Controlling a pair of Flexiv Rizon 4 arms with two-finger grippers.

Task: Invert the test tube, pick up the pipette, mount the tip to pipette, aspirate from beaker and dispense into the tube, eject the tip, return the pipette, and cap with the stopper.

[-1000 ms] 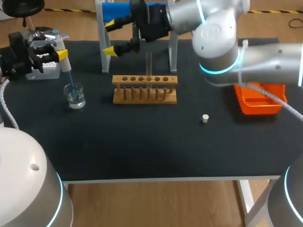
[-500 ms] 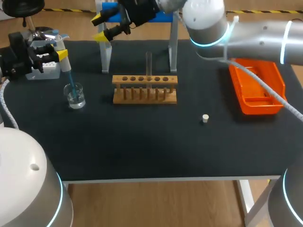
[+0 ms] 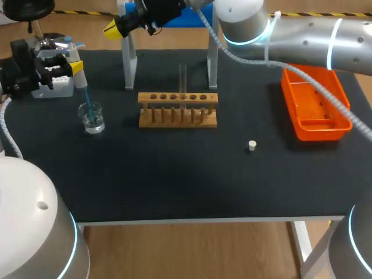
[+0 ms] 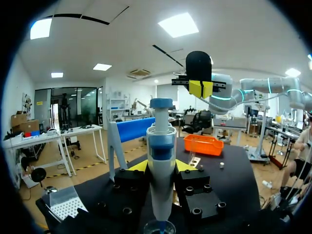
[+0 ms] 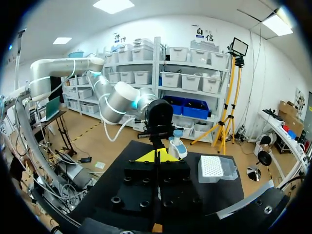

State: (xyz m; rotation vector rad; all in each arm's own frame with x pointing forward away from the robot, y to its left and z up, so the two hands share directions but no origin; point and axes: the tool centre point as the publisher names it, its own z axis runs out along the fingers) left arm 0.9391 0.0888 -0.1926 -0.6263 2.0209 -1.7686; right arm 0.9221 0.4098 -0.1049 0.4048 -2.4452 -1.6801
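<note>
My left gripper (image 3: 74, 65) is shut on the white and blue pipette (image 4: 161, 161), held upright at the table's left. Its blue tip dips into the small glass beaker (image 3: 92, 118), whose rim (image 4: 160, 227) shows below the fingers. A clear test tube (image 3: 182, 78) stands upright in the wooden rack (image 3: 177, 110). The white stopper (image 3: 251, 145) lies on the black table to the rack's right. My right arm reaches across the back of the table. Its gripper (image 3: 114, 27) hangs high over the back left, shut with nothing in it; its yellow tips (image 5: 157, 156) are pressed together.
An orange tray (image 3: 317, 107) sits at the right of the table. The stand (image 3: 129, 58) with the blue bar rises behind the rack, close under my right gripper. A white tip box (image 5: 212, 166) lies by the left gripper at the table's far left.
My right gripper has closed from wide open and swung up and to the left, past the stand's blue bar. The left arm, the pipette and the beaker have not moved.
</note>
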